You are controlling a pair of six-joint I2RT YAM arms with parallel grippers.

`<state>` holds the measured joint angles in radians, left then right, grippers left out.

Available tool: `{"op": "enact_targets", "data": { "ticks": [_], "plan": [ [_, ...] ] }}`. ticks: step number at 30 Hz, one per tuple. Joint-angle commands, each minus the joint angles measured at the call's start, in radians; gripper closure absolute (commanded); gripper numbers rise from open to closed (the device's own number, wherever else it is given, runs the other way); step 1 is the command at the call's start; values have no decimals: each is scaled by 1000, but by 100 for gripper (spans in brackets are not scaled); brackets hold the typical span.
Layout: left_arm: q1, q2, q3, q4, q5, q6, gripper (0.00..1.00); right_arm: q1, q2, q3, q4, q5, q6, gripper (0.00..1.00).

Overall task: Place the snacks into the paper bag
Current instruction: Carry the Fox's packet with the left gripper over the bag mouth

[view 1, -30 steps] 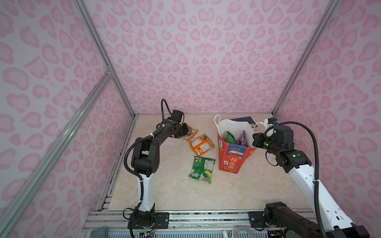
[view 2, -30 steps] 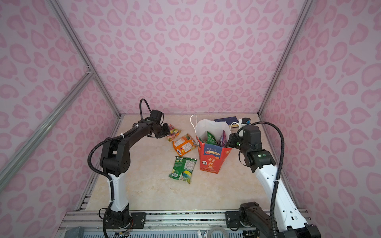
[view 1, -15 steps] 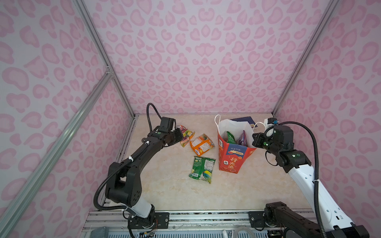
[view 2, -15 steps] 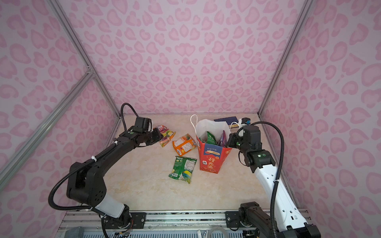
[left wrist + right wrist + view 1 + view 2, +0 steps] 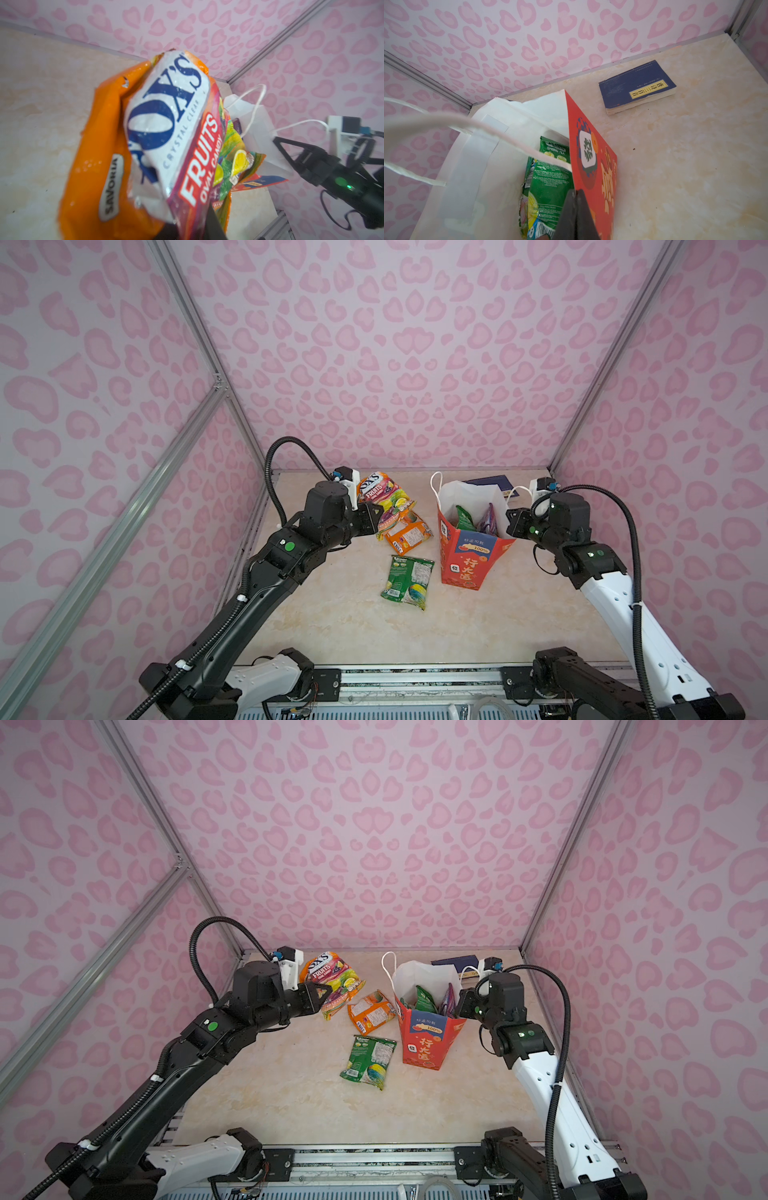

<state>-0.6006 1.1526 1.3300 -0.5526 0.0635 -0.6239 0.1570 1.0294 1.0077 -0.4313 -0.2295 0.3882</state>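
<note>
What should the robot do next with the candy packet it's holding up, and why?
Probably swing the left gripper sideways until the Fox's packet hangs over the open paper bag. The packet is gripped and off the table, but off to the bag's side, and the right gripper pinches the bag's rim.

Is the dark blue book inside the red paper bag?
No, in the right wrist view the dark blue book lies flat on the table, apart from the paper bag.
</note>
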Motion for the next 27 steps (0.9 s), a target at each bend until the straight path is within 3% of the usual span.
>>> {"op": "enact_targets", "data": {
  "ticks": [1,6,12,27],
  "plan": [
    [-77,13,79,2,-66,28,93,3,0,-2,29,-13,-3,100],
    [-236,120,236,-1,-118,72,93,3,-3,-3,29,-10,-5,100],
    [-350,304,440,-20,-150,124,93,3,-5,-3,27,-7,-8,100],
    [-402,757,935,-238,-234,336,92,4,-14,-2,25,-7,-12,100]
  ]
}}
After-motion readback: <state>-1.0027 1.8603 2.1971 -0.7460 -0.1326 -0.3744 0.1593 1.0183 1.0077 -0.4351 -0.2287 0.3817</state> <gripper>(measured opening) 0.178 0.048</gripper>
